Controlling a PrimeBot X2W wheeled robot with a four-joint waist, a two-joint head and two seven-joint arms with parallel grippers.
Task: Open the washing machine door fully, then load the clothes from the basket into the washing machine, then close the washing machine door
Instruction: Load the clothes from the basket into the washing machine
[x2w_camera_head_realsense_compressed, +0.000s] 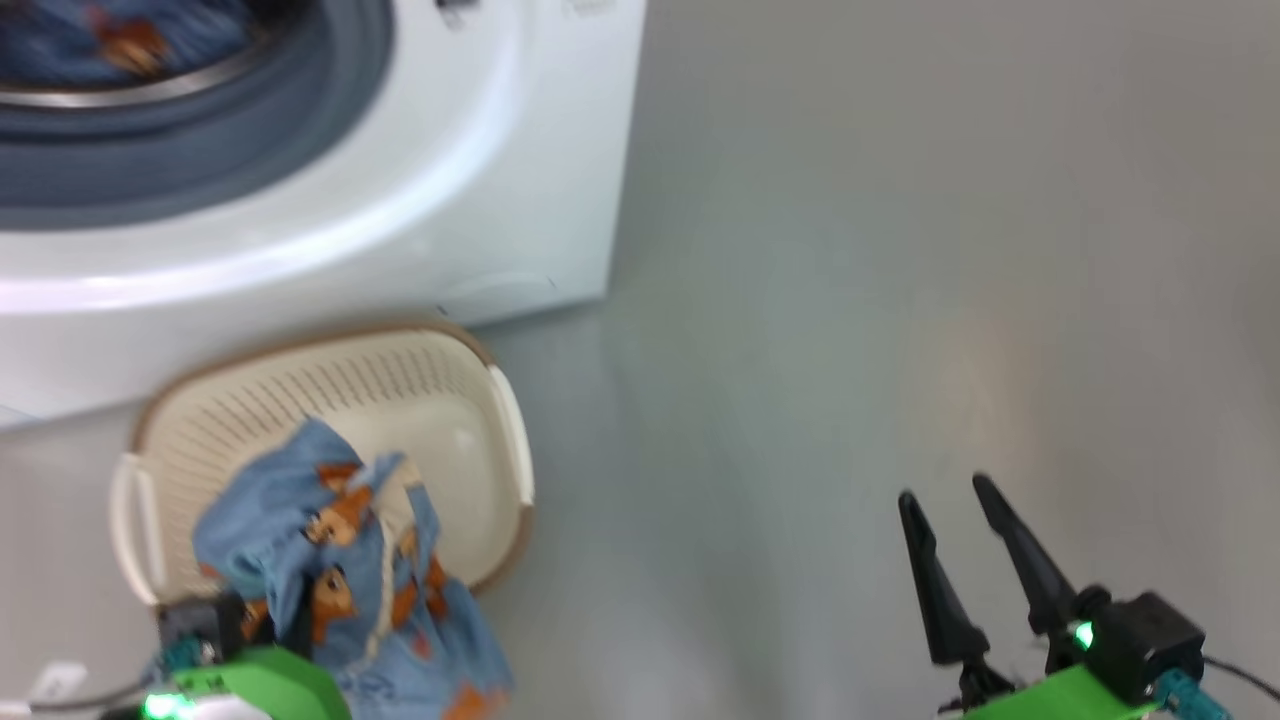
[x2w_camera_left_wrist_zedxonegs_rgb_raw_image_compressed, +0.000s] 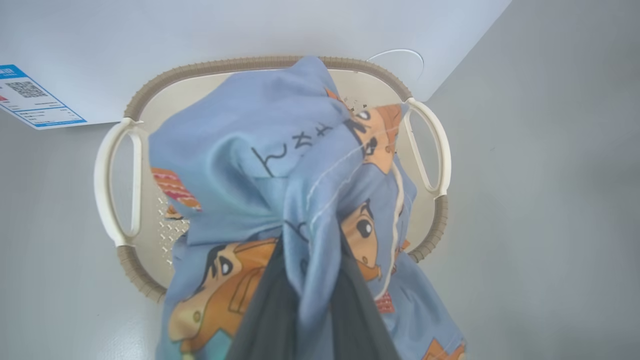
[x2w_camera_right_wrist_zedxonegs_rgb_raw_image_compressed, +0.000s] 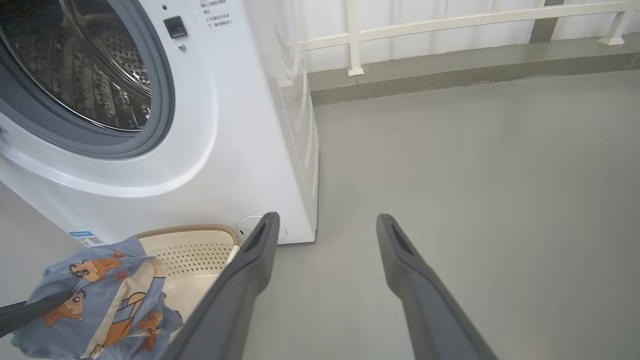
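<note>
Clothes (x2w_camera_head_realsense_compressed: 260, 530) hang over basket (x2w_camera_head_realsense_compressed: 400, 385), pinched by left gripper (x2w_camera_left_wrist_zedxonegs_rgb_raw_image_compressed: 310, 260), likely for transfer into washing machine (x2w_camera_head_realsense_compressed: 450, 200) behind it; right gripper (x2w_camera_head_realsense_compressed: 943, 490) apart, spread empty.

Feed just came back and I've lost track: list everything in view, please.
washing machine: one, white, ahead left, front opening exposed.
loaded garment: one, light blue, bear print, inside machine.
basket: one, cream, brown rim, floor before machine.
held garment: one, light blue, bear print, above basket.
label: one, blue-edged, low on machine.
railing: one, white, behind machine.
floor: one, grey, all around.
left gripper: one, dark, shut on held garment.
right gripper: one, dark, open over floor.
</note>
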